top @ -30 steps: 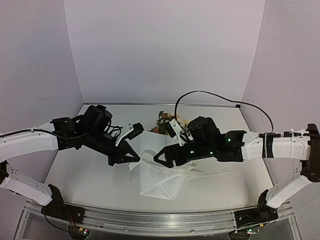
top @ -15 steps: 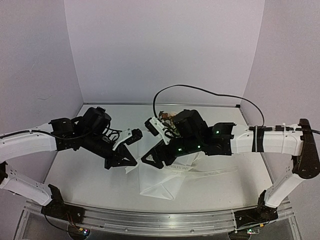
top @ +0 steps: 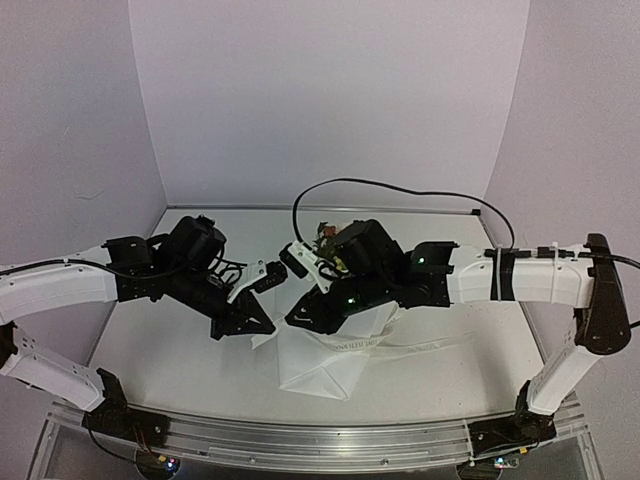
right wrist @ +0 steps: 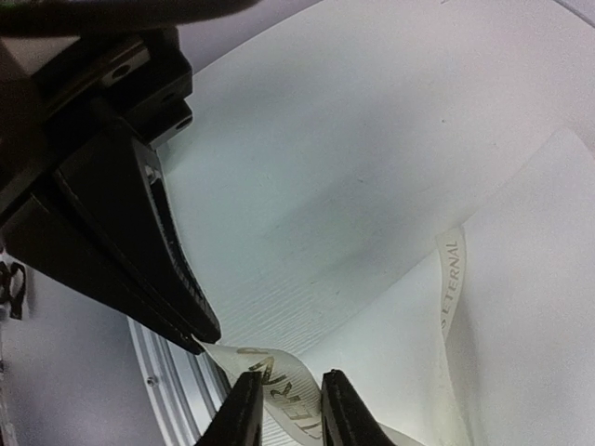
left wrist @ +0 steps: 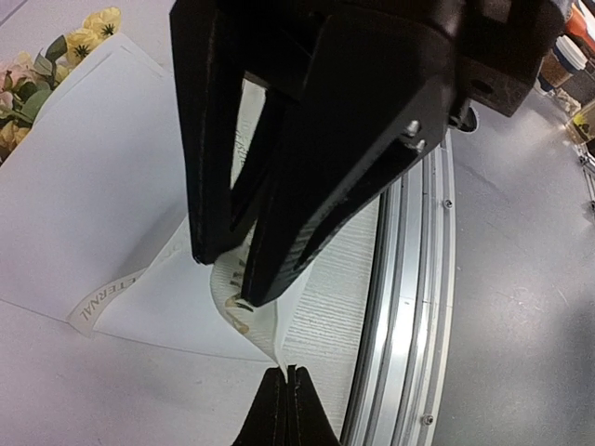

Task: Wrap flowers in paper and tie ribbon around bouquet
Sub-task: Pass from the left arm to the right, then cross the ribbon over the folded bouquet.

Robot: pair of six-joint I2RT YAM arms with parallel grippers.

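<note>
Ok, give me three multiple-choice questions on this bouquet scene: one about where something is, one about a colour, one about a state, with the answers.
1. Where do the flowers lie relative to the paper?
A) at its far end
B) at its near corner
C) nowhere near it

2. What colour is the paper?
A) red
B) white
C) green

3. How is the left hand?
A) wide open
B) out of view
C) shut on the ribbon

Answers:
1 A, the blooms peek out past the sheet's far edge.
2 B, it is a plain white sheet in every view.
3 C, its fingers are pressed together with the lettered strip pinched at their tips.
</note>
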